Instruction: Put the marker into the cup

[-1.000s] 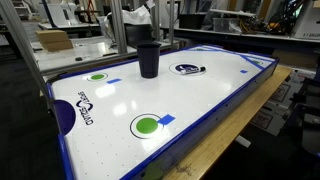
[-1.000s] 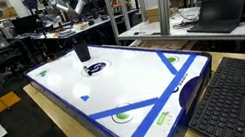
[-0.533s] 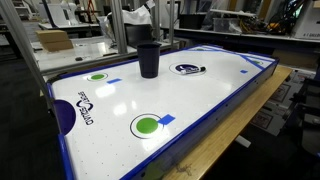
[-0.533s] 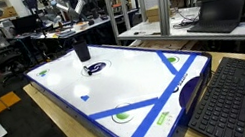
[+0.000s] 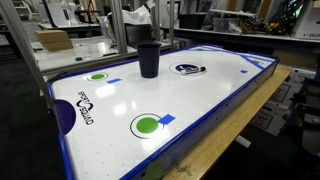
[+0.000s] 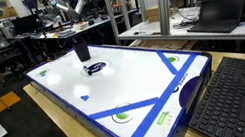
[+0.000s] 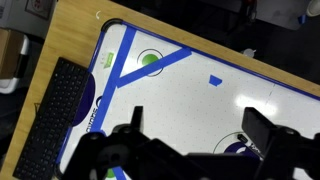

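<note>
The gripper [image 7: 195,120] hung high over the table [image 7: 230,95], its dark fingers [image 7: 128,128] spread wide apart with nothing between them. The marker [image 5: 196,69] lay flat across the logo [image 5: 184,70], near the cup [image 5: 149,58] but not touching it. The cup stood upright on the white surface. A green disc [image 5: 119,125] lay well apart from it, and a keyboard [image 6: 225,101] sat beside the table.

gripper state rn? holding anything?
Gripper: open wide, holding nothing.
</note>
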Available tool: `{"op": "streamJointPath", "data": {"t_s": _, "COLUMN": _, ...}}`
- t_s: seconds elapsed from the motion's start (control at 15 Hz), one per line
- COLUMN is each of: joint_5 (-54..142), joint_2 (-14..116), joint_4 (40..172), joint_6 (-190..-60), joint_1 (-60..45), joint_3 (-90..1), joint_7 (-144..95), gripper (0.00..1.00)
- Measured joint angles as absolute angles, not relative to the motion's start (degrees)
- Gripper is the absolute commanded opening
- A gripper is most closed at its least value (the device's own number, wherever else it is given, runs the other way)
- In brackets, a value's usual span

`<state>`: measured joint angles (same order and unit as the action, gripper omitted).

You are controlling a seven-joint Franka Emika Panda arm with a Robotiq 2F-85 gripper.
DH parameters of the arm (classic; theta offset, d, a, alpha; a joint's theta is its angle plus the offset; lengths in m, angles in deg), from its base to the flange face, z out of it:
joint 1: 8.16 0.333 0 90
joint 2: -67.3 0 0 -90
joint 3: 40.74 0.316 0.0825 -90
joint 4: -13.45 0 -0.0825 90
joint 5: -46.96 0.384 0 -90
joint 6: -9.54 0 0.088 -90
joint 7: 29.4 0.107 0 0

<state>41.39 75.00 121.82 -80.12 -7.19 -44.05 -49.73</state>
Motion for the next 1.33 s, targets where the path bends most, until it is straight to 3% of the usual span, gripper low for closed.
{"op": "streamJointPath", "data": {"t_s": 1.0, "joint_5": 41.55, "joint_2": 72.75, "joint_4": 125.81, "joint_6": -106.14, "joint_1": -0.13, "joint_3": -37.7, "joint_7": -79.17, "gripper": 1.0}}
{"op": "streamJointPath", "data": {"t_s": 1.33, "joint_5": 43.12, "joint_2": 71.78, "joint_4": 126.69, "joint_6": -108.44, "joint_1": 0.01, "joint_3": -37.61, "joint_7": -85.88, "gripper": 1.0}}
